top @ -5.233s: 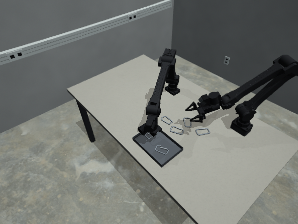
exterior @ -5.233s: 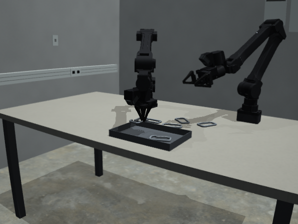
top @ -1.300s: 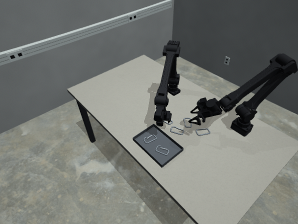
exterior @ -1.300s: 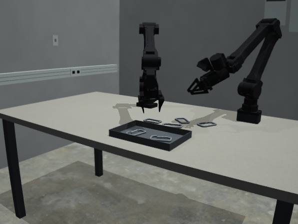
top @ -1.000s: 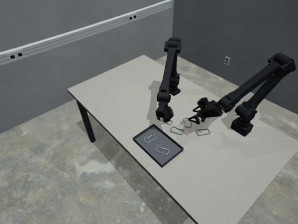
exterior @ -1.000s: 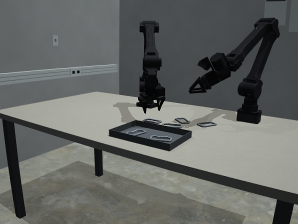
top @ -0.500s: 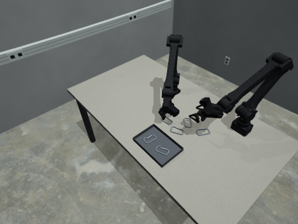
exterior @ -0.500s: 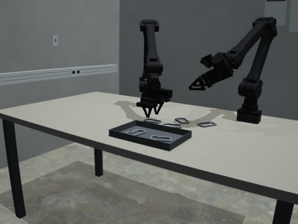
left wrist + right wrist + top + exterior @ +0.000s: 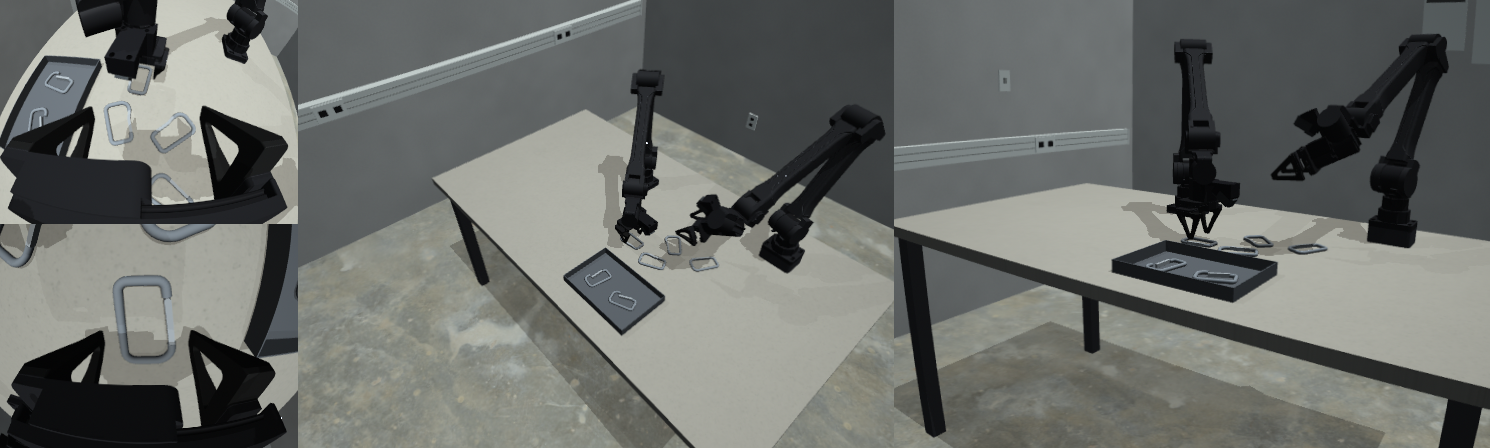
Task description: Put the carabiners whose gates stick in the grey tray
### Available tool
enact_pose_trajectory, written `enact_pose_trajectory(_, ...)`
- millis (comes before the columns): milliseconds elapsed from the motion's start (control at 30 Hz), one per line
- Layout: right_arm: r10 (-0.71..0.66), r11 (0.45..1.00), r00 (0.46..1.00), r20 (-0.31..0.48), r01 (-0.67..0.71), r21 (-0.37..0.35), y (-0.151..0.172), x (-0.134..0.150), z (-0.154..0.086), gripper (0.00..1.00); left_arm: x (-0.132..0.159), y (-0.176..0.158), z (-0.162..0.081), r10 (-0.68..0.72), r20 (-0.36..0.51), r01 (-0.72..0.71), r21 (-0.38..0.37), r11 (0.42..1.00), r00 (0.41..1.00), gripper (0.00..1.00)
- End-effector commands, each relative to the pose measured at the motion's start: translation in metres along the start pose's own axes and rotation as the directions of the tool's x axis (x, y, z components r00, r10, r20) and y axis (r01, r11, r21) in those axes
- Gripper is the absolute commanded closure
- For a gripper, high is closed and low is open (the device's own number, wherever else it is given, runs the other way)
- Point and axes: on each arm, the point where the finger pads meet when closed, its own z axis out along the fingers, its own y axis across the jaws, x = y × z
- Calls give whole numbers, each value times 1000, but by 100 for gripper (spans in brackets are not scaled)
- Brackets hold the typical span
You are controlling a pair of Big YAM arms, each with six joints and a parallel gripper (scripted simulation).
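Several grey carabiners are in view. Two lie in the grey tray (image 9: 593,305) (image 9: 1174,280) (image 9: 82,85): one (image 9: 598,278) (image 9: 1166,264) (image 9: 57,81) at the back and one (image 9: 622,300) (image 9: 1216,276) (image 9: 37,117) nearer the front. My right gripper (image 9: 625,234) (image 9: 1196,227) (image 9: 139,74) (image 9: 146,336) is open. It points straight down, low over a carabiner (image 9: 634,242) (image 9: 1200,242) (image 9: 141,82) (image 9: 120,309) that lies on the table just behind the tray. My left gripper (image 9: 685,235) (image 9: 1286,172) (image 9: 147,112) is open and empty, raised well above the table.
Three more carabiners lie on the table (image 9: 748,350) beside the tray: one (image 9: 651,260) (image 9: 1239,250) (image 9: 118,122), a second (image 9: 673,244) (image 9: 1258,241) (image 9: 172,132) and a third (image 9: 704,263) (image 9: 1307,248) (image 9: 170,187). The left arm's base (image 9: 780,252) stands behind them.
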Motion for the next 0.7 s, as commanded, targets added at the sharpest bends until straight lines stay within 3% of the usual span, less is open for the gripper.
enact_pose_trajectory(0, -20, 1000, 1000, 3, 20, 5, -4, -5, 7, 21, -23, 13, -2, 52, 22, -51, -16, 999, 998, 0)
enact_pose_trajectory(333, -21, 1000, 1000, 0, 21, 1, -2, -4, 22, 21, -23, 13, -2, 52, 22, -51, -16, 999, 998, 0)
enact_pose_trajectory(433, -21, 1000, 1000, 7, 21, 11, -5, -6, 18, 54, -23, 13, -2, 52, 22, -51, -16, 999, 998, 0)
enact_pose_trajectory(667, -21, 1000, 1000, 10, 21, 14, -5, -6, 16, 54, -23, 13, -2, 52, 22, -51, -16, 999, 998, 0)
